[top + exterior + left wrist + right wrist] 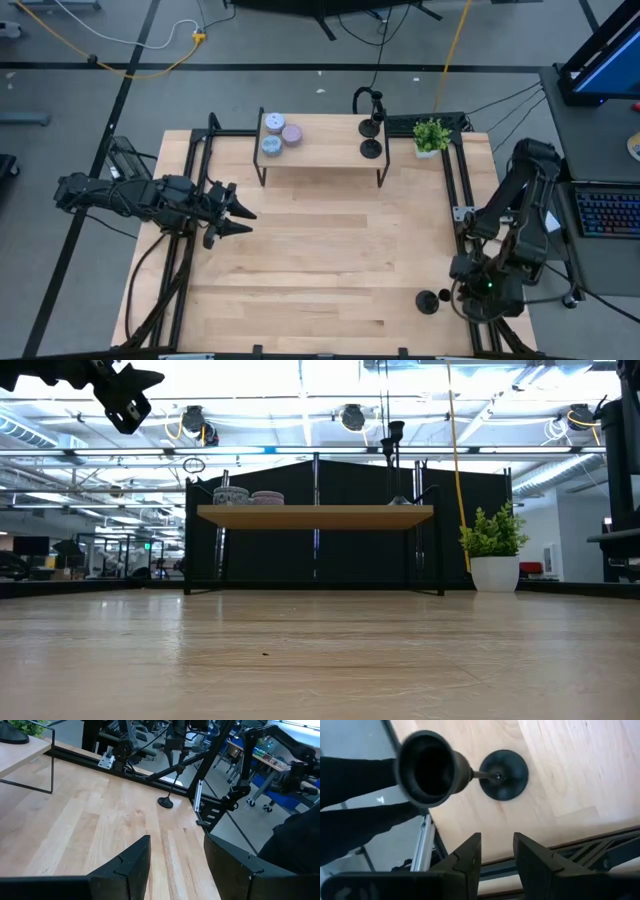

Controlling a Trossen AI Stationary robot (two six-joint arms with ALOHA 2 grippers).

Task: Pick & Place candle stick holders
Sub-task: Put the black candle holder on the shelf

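My right jaws (496,851): just beside one candle stick holder (470,772), a bit spread, holding nothing.
That holder: stands upright on the counter (320,260), near its right front corner, just beside my right arm.
My left jaws (175,865): about half open, up over the counter's left side, well apart from it.
Other two holders (371,135): on the little shelf (325,150) at the back, next to the plant (431,135).

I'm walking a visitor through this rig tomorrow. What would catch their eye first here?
Probably the small wooden shelf at the table's far edge, carrying pastel candle tins and two black candle stick holders. A third holder stands alone at the near right corner, just beside the right gripper. The open left gripper hangs over the left side.
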